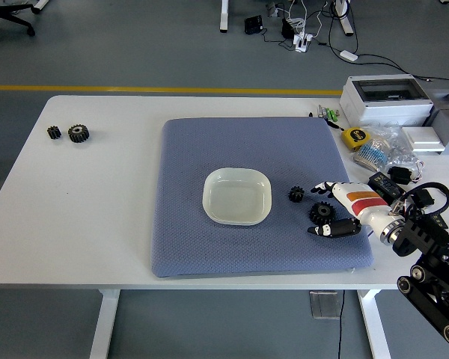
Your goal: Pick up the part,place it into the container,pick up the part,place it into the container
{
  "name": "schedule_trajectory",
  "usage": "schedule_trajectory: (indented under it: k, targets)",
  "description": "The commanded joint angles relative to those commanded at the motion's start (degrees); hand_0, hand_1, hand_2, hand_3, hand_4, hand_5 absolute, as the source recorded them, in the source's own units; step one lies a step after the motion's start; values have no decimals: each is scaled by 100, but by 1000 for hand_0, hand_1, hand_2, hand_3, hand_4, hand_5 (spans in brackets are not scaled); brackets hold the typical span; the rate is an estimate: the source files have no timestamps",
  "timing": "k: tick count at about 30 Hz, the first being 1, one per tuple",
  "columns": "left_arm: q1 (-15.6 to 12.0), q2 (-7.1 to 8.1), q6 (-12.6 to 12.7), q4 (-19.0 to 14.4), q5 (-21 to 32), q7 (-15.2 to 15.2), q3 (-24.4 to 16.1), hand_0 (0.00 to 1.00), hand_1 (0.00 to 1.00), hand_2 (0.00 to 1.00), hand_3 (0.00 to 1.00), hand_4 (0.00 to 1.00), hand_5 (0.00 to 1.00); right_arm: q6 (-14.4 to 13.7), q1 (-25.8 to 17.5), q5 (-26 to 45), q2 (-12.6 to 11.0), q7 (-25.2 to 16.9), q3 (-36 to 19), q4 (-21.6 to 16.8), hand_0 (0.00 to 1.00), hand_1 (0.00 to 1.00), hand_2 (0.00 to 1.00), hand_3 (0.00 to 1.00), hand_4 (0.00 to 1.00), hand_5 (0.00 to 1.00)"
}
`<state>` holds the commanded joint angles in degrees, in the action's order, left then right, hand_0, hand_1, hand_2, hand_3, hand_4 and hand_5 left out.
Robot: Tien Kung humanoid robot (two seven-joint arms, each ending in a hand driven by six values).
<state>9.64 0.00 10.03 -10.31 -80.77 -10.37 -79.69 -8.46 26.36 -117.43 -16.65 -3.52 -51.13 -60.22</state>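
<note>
Gears are lying on the blue-grey mat [209, 247] at a white table [82, 217]: a larger black gear [321, 213] and a smaller black gear [296, 194], both to the right of the shallow white container [237, 196], which is sitting near the mat's middle. Reaching in from the right, the robot's right hand [343, 208] is bracketing the larger gear, its fingers [323, 187] spread apart above it and its dark thumb [335, 229] lying just below it, with nothing gripped between them. The smaller gear is lying just up and left of the larger one, apart from the hand. Two more black gears [69, 133] are sitting side by side near the table's far left edge, well apart from the mat. A white box [385, 99], a yellow tape measure [352, 137] and assorted clutter are crowding the table's far right corner.
</note>
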Motion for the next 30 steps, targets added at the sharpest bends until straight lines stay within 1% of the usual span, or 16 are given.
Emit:
schedule_trajectory:
  k: [2,3,8,9,14,15,20,21,26,27,30]
  targets:
    - [-3,0,1,0,-2,-4,-2,656,657,635,557,579,522,-38,7,55,3,-31,29,25,546,649,708,756,998,446]
    - [-6,0,1,0,-2,-5,-3,655,657,635,557,579,522,-64,8,67,2,-44,44,34,516,619,683,695,998,425]
    - [-16,0,3,0,12,-8,12,655,657,635,557,579,522,-216,17,43,4,-74,102,139,516,619,683,695,998,425]
    - [-18,0,3,0,10,-8,10,656,656,636,557,579,522,-240,20,40,5,-74,108,164,447,583,651,575,998,375]
    - [-25,0,-1,0,0,-12,13,656,656,636,557,579,522,-319,46,-12,9,-31,142,279,447,583,651,575,998,375]
    - [-24,0,-3,0,-1,-12,16,656,656,637,557,580,521,-316,54,-14,9,-31,149,297,393,529,587,551,990,316]
    - [-20,0,-4,0,-4,-10,15,656,656,637,557,580,521,-317,96,-65,3,-30,221,360,393,529,587,551,990,316]
    - [-19,0,-4,0,-6,-10,11,656,656,637,555,580,521,-318,100,-76,3,-26,232,373,333,502,569,554,977,309]
    - [-14,0,-4,0,-16,-11,-4,656,656,637,555,580,521,-392,92,-77,-1,-36,232,372,333,502,569,554,977,309]
    - [-13,0,-4,0,-18,-12,-7,656,656,636,557,580,520,-413,93,-71,-5,-43,231,363,225,450,538,548,967,316]
    - [-13,0,0,0,-15,-11,-9,656,656,636,557,580,520,-470,103,-14,-20,-58,228,338,225,450,538,548,967,316]
